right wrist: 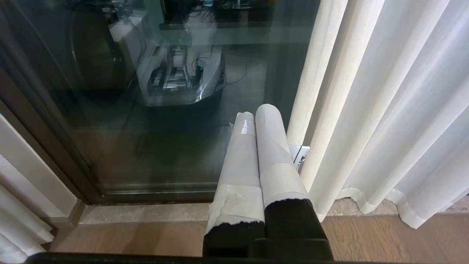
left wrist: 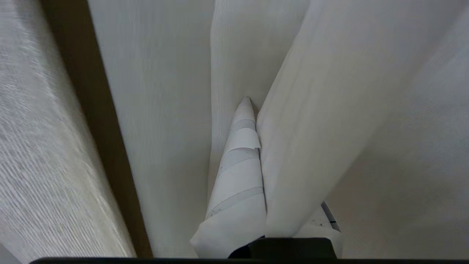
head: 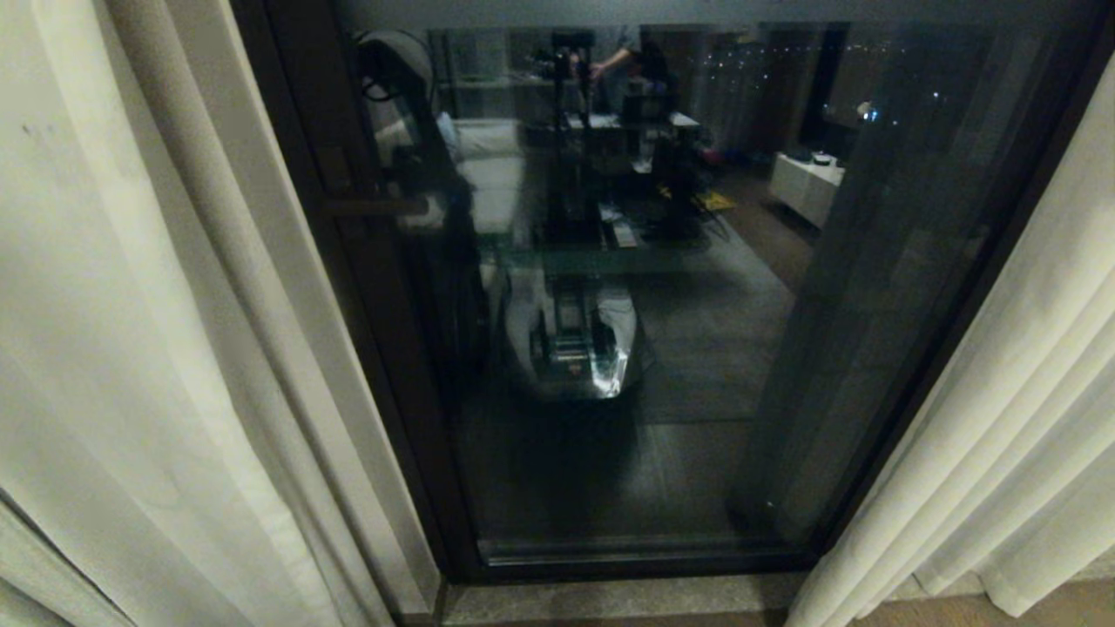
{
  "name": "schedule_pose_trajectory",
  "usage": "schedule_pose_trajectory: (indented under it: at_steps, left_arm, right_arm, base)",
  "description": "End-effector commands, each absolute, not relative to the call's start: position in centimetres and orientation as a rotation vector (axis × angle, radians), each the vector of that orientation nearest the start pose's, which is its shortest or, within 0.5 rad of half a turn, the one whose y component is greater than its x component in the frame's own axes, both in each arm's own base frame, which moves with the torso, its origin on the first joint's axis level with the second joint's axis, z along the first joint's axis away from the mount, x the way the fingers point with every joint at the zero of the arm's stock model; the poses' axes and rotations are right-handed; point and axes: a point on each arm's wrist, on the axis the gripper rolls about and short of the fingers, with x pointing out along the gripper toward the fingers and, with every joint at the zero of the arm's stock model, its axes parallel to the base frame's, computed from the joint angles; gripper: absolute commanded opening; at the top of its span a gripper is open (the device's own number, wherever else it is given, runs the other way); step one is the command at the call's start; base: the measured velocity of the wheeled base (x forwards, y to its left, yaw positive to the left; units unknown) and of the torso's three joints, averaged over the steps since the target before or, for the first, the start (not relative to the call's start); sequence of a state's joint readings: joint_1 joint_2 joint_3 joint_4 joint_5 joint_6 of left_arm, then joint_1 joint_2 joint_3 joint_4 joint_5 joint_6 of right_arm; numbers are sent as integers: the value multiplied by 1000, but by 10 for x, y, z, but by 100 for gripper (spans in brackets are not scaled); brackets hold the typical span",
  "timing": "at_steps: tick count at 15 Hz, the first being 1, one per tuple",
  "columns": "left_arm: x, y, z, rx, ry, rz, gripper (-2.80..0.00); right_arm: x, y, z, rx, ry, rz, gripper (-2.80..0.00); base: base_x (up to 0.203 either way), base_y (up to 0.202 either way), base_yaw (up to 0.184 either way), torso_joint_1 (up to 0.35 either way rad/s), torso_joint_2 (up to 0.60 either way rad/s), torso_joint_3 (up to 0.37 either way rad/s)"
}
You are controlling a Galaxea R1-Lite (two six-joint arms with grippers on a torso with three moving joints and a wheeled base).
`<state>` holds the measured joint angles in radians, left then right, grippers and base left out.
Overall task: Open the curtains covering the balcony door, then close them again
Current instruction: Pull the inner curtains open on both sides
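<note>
Curtains [head: 131, 348] hang drawn apart at both edges of the balcony door [head: 610, 305], pleats running vertically. Your left gripper [left wrist: 246, 101], jaws pressed together, is buried in the left panel's folds; right gripper [right wrist: 256, 113], jaws pressed together, rests just beside the right panel.

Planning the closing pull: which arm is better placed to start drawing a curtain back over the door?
Probably left: the left gripper is already buried in curtain folds. The right gripper points at the glass door, beside its curtain.
</note>
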<state>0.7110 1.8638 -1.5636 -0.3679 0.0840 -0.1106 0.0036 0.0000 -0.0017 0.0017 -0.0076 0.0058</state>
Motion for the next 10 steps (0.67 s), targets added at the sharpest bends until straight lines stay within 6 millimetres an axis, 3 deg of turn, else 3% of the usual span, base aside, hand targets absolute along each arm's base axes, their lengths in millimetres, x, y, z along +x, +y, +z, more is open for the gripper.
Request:
schedule_pose_trajectory:
  at_steps: [1, 10]
  left_arm:
    - [292, 266, 303, -92, -92, 814, -280]
    - [295, 305, 285, -109, -83, 881, -280]
  right_arm:
    - [-23, 0, 76, 6, 2, -3, -280]
    - [-23, 0, 76, 6, 2, -5, -280]
  base:
    - [0, 0, 0, 0, 0, 0]
    - [0, 0, 0, 0, 0, 0]
